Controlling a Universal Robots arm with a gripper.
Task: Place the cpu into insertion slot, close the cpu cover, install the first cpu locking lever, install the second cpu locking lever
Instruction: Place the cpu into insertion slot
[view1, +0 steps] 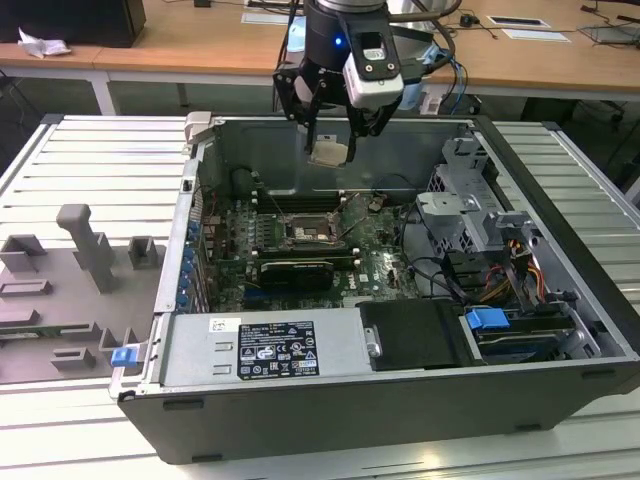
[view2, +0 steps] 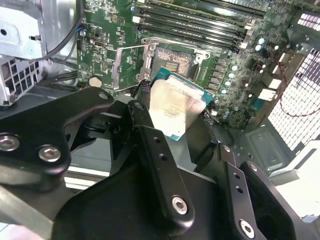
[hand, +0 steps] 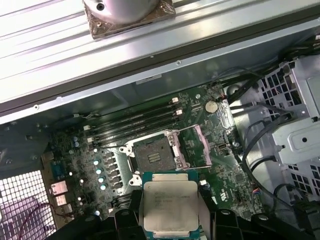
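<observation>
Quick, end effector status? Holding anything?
The end effector is shut on the cpu, which is not yet in the insertion slot.

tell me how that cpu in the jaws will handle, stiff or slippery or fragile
Probably stiff: the cpu is a flat plate with a metal top, unbent between the jaws. Likely light, being thin and small beside the motherboard. Its smooth shiny top may be slippery.

cpu (view2: 172, 107) edges behind the jaws
</observation>
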